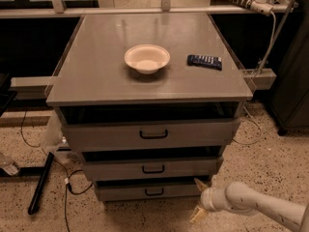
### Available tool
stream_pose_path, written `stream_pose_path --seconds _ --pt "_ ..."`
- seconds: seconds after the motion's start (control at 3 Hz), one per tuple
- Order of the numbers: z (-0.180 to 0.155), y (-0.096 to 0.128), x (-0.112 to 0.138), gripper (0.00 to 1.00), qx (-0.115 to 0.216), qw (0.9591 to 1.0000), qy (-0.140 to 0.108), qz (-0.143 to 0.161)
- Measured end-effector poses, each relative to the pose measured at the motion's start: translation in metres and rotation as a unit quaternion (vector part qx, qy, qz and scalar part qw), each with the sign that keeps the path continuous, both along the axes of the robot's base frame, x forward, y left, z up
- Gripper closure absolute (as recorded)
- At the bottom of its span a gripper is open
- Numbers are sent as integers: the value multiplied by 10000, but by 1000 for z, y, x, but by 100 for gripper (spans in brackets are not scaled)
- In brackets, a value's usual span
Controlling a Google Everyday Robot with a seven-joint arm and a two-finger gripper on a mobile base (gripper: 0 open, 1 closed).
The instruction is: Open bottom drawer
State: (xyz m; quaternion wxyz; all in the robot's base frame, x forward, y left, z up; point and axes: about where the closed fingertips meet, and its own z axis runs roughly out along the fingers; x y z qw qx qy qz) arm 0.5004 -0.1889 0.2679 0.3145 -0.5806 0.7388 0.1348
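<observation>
The bottom drawer (125,191) is the lowest and narrowest grey front of the three-drawer cabinet, with a small black loop handle (154,191). It sits close to the floor and looks shut, or nearly so. My gripper (195,200) is at the lower right, just past the drawer's right end and near floor level. Its two tan fingers (200,181) are spread apart, one above the other, and hold nothing. The white arm runs off towards the bottom right corner.
The middle drawer (116,169) and the top drawer (106,136) stand above it. On the cabinet top (96,66) are a white bowl (147,58) and a dark wrapped snack bar. A black bar (39,182) and cables lie on the floor at left.
</observation>
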Motion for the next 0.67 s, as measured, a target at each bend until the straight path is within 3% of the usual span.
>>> stream_pose_path --seconds 0.33,0.67 --pt "-7 5 14 0 21 9996 -266 121" --pt "-20 22 35 0 -10 9964 -665 523"
